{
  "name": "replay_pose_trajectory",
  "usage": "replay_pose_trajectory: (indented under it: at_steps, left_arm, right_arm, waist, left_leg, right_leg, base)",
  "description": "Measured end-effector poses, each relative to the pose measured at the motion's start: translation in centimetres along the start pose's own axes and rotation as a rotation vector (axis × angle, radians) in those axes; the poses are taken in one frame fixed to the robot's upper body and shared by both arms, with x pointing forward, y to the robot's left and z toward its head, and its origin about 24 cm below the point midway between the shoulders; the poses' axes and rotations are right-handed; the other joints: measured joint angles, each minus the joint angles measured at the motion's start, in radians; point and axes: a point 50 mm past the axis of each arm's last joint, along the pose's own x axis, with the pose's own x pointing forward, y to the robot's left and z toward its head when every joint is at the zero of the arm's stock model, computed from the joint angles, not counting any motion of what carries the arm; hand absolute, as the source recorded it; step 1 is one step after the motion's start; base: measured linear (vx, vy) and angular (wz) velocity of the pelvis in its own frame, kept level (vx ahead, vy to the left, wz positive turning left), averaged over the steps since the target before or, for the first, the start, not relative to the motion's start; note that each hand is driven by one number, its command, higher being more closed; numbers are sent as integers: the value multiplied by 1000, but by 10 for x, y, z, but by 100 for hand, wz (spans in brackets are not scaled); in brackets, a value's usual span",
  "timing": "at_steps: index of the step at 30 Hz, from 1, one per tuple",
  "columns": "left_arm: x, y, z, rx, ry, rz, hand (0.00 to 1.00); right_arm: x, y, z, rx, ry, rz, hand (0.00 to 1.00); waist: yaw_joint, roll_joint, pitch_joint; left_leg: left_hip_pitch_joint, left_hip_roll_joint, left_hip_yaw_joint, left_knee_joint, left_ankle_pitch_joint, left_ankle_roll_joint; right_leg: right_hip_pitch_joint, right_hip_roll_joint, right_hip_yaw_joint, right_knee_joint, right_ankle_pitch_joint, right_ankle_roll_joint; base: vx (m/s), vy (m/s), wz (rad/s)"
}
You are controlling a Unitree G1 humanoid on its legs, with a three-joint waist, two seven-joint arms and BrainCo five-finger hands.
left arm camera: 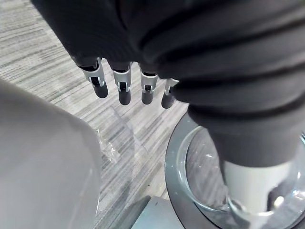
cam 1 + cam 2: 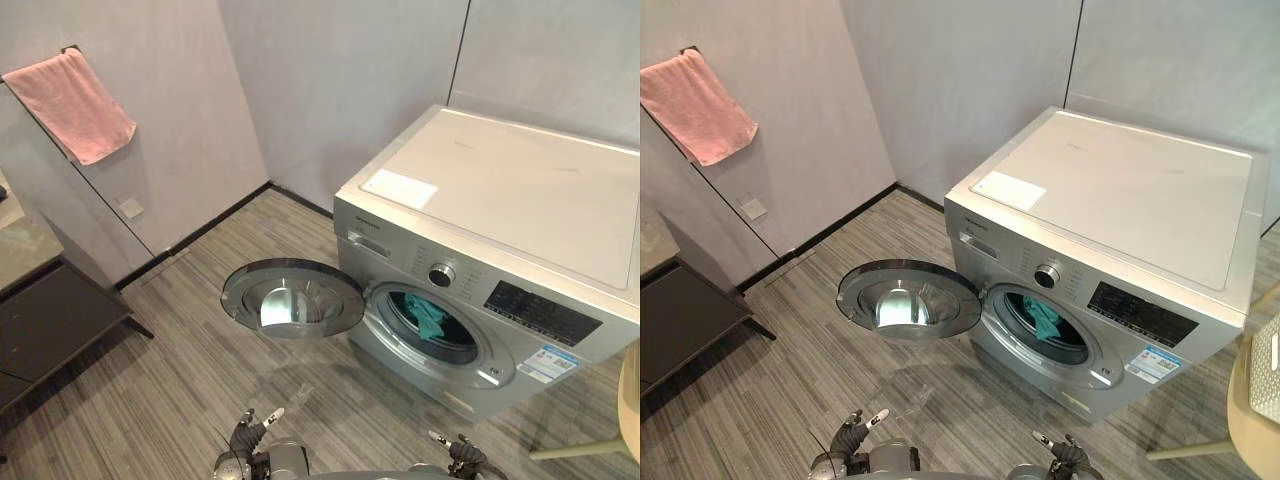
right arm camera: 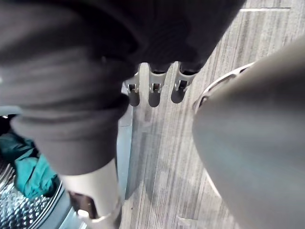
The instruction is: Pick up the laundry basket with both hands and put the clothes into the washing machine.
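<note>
Grey plank floor (image 2: pixel 180 380), washing machine (image 2: pixel 500 190) set near back wall, door (image 2: pixel 292 298) swung wide. Teal clothes (image 2: pixel 428 315) seen inside drum. Left hand (image 1: pixel 123 88) and right hand (image 3: pixel 155 90) hung low, fingers straight, nothing held. Cream perforated object (image 2: pixel 1262 385) at floor's right edge judged possibly basket: opposite rims to be gripped evenly, load kept level

Even, perhaps overhead light; glint on door glass (image 2: pixel 902 303)

Labels (image 2: pixel 547 363) on washing machine (image 2: pixel 520 190): illegible.
</note>
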Motion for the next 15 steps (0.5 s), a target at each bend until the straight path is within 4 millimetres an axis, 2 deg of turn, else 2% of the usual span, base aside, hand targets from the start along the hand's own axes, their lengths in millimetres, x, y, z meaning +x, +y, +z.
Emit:
replay_pose_trajectory:
  at_steps: [1,2,3,4,5,6,7,9,10,11,12,14,15]
  left_arm:
    - [0,5,-5,-34,24,24,0]
    - [-1,8,-12,-58,51,39,0]
    - [-2,8,-14,-64,65,42,0]
    - [-2,10,-18,-62,86,47,0]
    - [-2,13,-20,-60,97,57,0]
    - [-1,17,-20,-53,103,68,0]
    - [-1,26,-20,-38,108,87,0]
    - [0,31,-17,-26,99,98,0]
    - [0,32,-13,-8,83,96,0]
    - [1,32,-9,-11,65,96,0]
    - [3,31,8,-31,-12,95,0]
    - [3,29,33,-75,-124,97,0]
    - [0,28,57,-114,-231,95,0]
  right_arm:
    - [0,-4,0,27,-3,-17,0]
    - [-2,-14,-5,48,11,-48,0]
    - [-3,-20,-8,50,21,-65,0]
    - [-4,-26,-13,49,43,-83,0]
    - [-7,-30,-25,61,79,-96,0]
    - [-8,-29,-32,69,100,-96,0]
    - [-10,-26,-39,101,116,-94,0]
    - [-13,-27,-47,136,134,-104,0]
    - [-13,-28,-49,150,140,-107,0]
    - [-13,-29,-49,150,140,-107,0]
    - [-14,-31,-49,147,138,-110,0]
    - [-14,-33,-48,139,136,-114,0]
    - [-14,-33,-48,128,133,-110,0]
  waist:
    - [0,-1,-1]
    - [-2,6,-6]
    - [-2,15,-11]
    - [-7,20,-28]
    - [-19,-6,-41]
    - [-25,-19,-46]
    - [-30,-35,-48]
    - [-29,-50,-56]
    - [-29,-43,-59]
    - [-30,-49,-65]
    - [-28,-39,-67]
    - [-26,-41,-79]
    - [-29,-31,-86]
  left_leg:
    - [41,7,-13,-110,-6,10]
    - [85,0,-44,-220,2,2]
    - [101,-1,-59,-252,-4,-17]
    - [139,-9,-47,-285,-48,-60]
    - [139,-42,-24,-281,-59,-41]
    - [141,-59,-22,-277,-62,-36]
    - [155,-82,-6,-277,-69,-29]
    - [192,-101,21,-277,-84,-20]
    - [210,-107,35,-285,-84,-20]
    - [216,-108,39,-291,-84,-20]
    - [227,-109,43,-323,-81,-21]
    - [225,-110,45,-360,-58,-24]
    - [224,-110,44,-409,-29,-25]
  right_leg:
    - [-10,-5,23,1,4,12]
    - [-14,-6,44,1,3,33]
    - [-14,-7,52,1,2,44]
    - [-9,-18,66,-10,3,72]
    - [11,-37,94,-52,17,89]
    - [27,-51,102,-78,36,92]
    - [51,-73,107,-115,62,113]
    - [86,-86,124,-150,91,121]
    - [95,-94,123,-162,98,123]
    - [94,-97,123,-164,98,124]
    - [87,-98,122,-175,98,125]
    - [60,-98,124,-178,96,128]
    - [34,-96,123,-177,96,128]
  base:
    - [80,184,-53]
    - [107,220,-54]
    - [175,299,-39]
    - [194,267,-22]
    - [207,240,-11]
    - [214,182,-8]
    - [183,147,-9]
    - [168,166,-29]
    - [105,111,-31]
    - [18,20,-24]
    - [-12,2,-21]
    - [-41,-18,-15]
    - [-50,-33,0]
